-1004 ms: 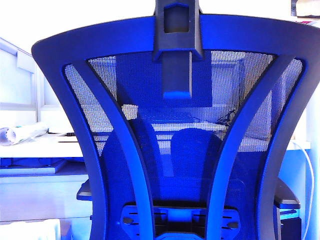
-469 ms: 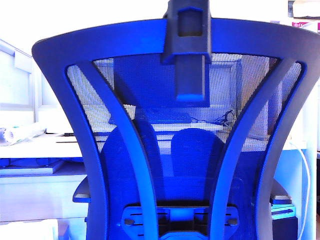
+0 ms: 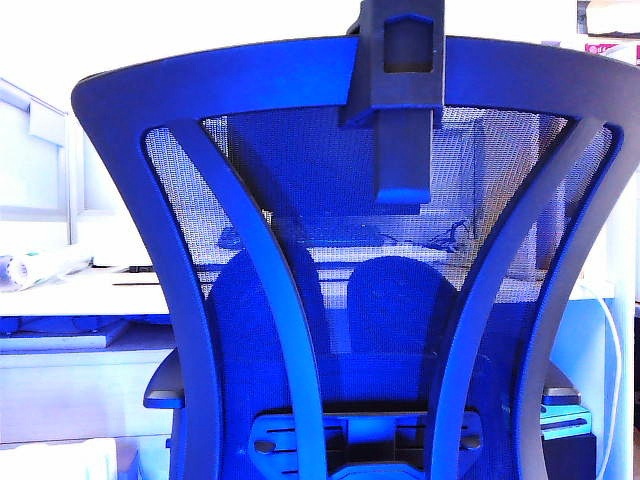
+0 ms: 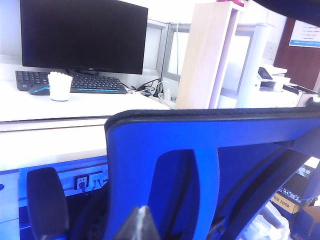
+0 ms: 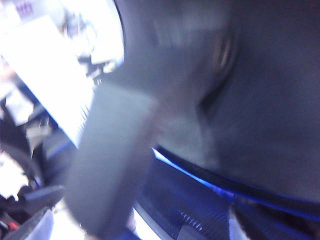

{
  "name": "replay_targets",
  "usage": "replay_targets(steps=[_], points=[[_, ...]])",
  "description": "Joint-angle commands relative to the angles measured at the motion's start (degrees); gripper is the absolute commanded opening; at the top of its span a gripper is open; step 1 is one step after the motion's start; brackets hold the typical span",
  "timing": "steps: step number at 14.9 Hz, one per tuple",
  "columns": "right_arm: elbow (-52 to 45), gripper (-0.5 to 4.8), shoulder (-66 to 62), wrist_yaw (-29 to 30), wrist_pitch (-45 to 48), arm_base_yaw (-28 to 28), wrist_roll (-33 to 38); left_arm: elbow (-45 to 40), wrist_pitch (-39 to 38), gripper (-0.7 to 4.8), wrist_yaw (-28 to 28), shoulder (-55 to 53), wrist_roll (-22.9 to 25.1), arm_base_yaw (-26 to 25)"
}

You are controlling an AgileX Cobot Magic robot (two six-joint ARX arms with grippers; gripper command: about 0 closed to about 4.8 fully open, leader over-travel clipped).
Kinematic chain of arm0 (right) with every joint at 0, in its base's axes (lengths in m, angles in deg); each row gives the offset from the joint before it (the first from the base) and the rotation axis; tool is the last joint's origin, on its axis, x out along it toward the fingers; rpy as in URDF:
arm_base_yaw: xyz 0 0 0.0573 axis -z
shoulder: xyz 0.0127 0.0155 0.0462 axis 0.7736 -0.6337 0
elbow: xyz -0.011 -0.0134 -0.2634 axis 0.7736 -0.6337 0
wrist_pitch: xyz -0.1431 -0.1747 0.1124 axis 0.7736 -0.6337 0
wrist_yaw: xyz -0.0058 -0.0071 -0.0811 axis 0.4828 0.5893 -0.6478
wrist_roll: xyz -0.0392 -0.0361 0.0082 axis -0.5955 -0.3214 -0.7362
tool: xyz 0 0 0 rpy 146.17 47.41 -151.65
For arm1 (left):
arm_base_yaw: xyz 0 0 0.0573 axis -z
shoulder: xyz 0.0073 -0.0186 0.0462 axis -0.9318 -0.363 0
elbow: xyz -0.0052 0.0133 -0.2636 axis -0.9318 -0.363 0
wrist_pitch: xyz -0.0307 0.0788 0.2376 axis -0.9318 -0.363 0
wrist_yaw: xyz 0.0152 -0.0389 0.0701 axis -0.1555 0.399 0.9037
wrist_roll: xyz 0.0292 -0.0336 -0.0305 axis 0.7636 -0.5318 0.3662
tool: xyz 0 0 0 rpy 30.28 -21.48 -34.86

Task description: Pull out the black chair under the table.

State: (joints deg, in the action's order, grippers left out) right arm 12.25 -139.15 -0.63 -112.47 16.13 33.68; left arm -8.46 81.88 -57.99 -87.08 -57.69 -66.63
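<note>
and the black chair [image 3: 350, 260] has swung a little since a second ago — the headrest post [image 3: 400, 100] has slid from the middle of the exterior view over toward the right, and the whole frame has shifted that way with it.

right now the chair back fills nearly the whole exterior view, its dark mesh stretched inside the hourglass frame, the two curved ribs sweeping down to the adjustment bracket at the bottom. through the mesh you can make out the table [image 3: 90, 290] beyond it, white top running off to the left, and an armrest [image 3: 165, 385] poking out low on the left side.

over on the left wrist view, the chair's top rail [image 4: 210, 130] sits right in front, with the desk behind it carrying a black monitor [image 4: 82, 35], a keyboard [image 4: 70, 82], a small white cup [image 4: 60, 86] and a mouse [image 4: 39, 90] just beside it. the left gripper [image 4: 137, 225] shows only a dark tip at the edge of the picture, close to the chair back; can't tell how its jaws stand.

right wrist view is a blur. the right gripper [image 5: 112, 165] shows one pale grey finger [image 5: 110, 165] smeared across the frame, hard against the dark chair frame [image 5: 260, 100]. its jaws have sprung wide, released, nothing visibly held.
</note>
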Motion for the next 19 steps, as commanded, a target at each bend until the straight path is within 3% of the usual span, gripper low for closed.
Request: replay_targets(steps=[1, 3, 5, 6, 8, 9, 10, 11, 15, 19], points=[[0.0, 4.63, 5.3, -4.2, -3.3, -0.1, -0.4, 0.0, 0.6, -0.05, 0.2, 0.0, 0.1, -0.1], [-3.8, 4.56, 11.9, -10.0, -8.0, -0.1, -1.8, 0.0, 0.7, -0.05, 0.2, 0.0, 0.5, -0.1], [-11.6, 3.89, 20.0, -16.3, -7.6, -0.1, -1.7, 0.0, 0.6, -0.05, 0.2, 0.0, 3.1, -0.1], [-15.9, 3.85, 24.6, -19.5, -7.0, -0.1, -1.7, 0.0, 0.6, -0.05, 1.4, 0.0, 3.3, -0.1], [-26.2, 3.75, 36.0, -29.4, -6.7, 0.0, -1.7, 0.0, -0.8, -0.05, 6.4, 0.0, 5.1, -0.1], [-30.0, 3.38, 40.4, -32.5, -6.5, 0.0, -1.7, 0.0, -2.2, -0.05, 10.4, 0.0, 6.5, -0.1], [-34.8, 1.44, 45.7, -33.1, -5.4, 0.0, -2.2, 0.0, -4.2, -0.05, 15.2, 0.0, 8.3, -0.1], [-37.9, 0.14, 48.8, -33.6, -3.8, 0.0, -4.9, 0.0, -5.5, -0.05, 17.7, 0.0, 9.7, -0.1], [-45.8, -0.05, 52.1, -31.9, -0.5, 0.0, -8.2, -0.1, -10.4, -0.05, 18.8, 0.0, 14.1, -0.1], [-47.8, -0.05, 52.1, -32.1, 0.0, 1.9, -9.7, -0.1, -10.5, -0.05, 18.4, 0.0, 14.3, -0.1]])
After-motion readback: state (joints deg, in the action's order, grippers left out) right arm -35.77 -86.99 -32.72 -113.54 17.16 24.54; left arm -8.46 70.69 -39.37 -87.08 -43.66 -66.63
